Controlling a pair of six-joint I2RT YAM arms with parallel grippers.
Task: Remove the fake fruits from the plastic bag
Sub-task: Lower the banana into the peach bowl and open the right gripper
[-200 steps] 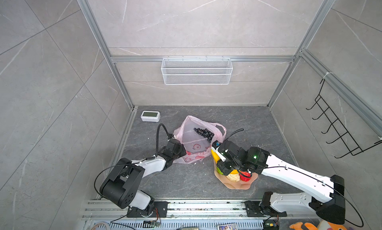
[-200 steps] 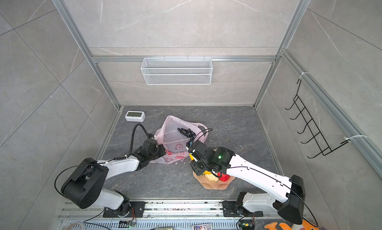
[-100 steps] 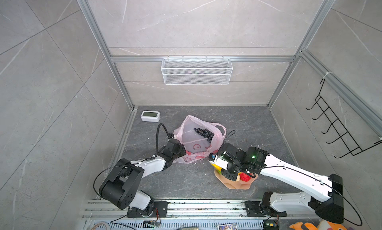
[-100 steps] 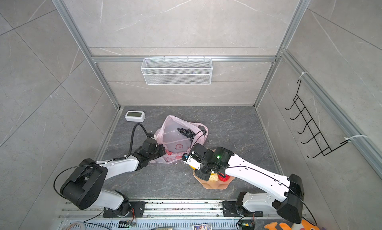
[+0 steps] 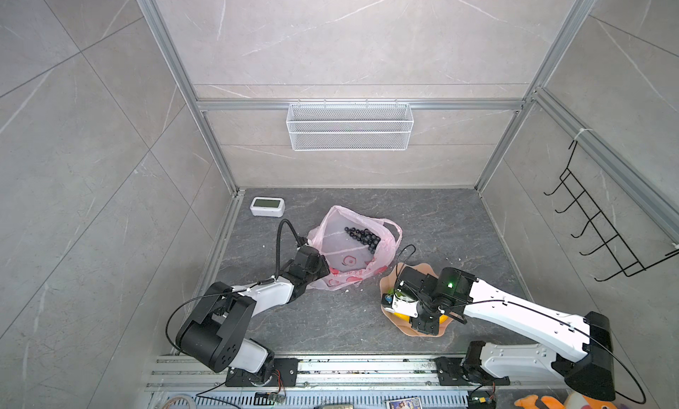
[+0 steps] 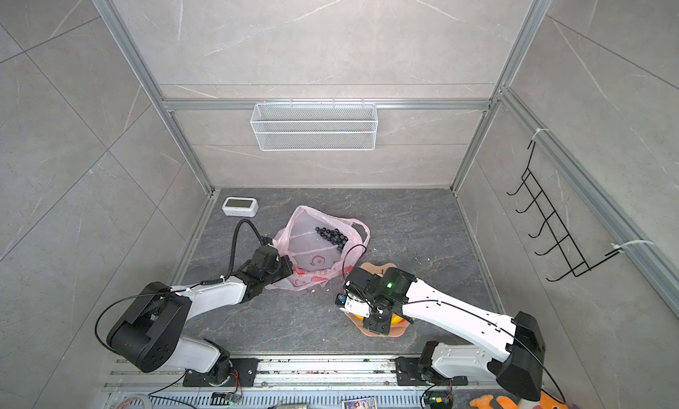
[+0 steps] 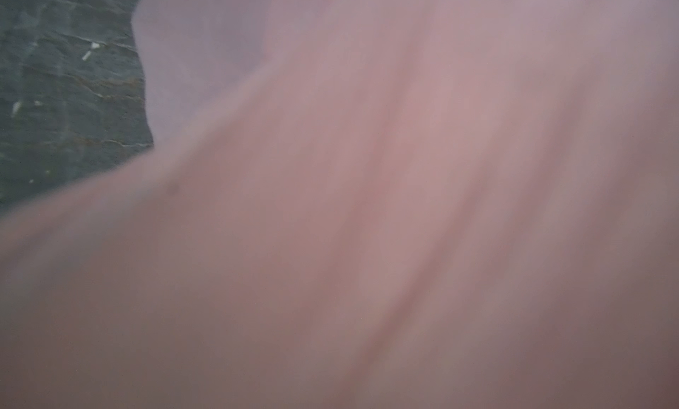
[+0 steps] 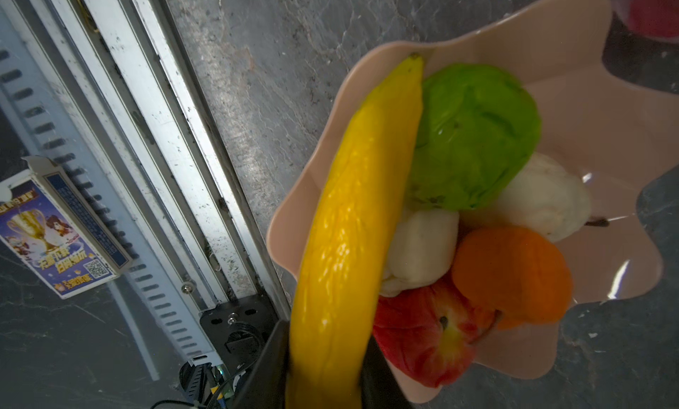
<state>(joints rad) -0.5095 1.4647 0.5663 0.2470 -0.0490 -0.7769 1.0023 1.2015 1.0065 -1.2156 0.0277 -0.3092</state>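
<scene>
— Starting at the left: noticed the left claw (image 5: 320,268)?
— Pressed together on the near edge of the plastic bag (image 5: 343,258), judging by the pink film filling the left wrist view. Probably propping the mouth open on the surface (image 5: 330,322).
— Inside the bag?
— Only the grape bunch (image 5: 362,236), lying near the far rim. Seemingly the last of the fake fruits in there.
— Further right?
— Over the dish (image 8: 588,76): right claw (image 8: 323,372) clamped on the banana (image 8: 352,223), beside the green ball (image 8: 474,139), two cream lumps (image 8: 422,249), an orange (image 8: 514,275) and the apple (image 8: 422,341).
— Risks?
— Letting go with the banana's tip riding the scalloped rim: could tip out and roll onto the surface. Pressing lower: could shove the crowded pile or skid the dish. On the left, tugging such thin film: could tear it, or fold the mouth shut over the grapes.
</scene>
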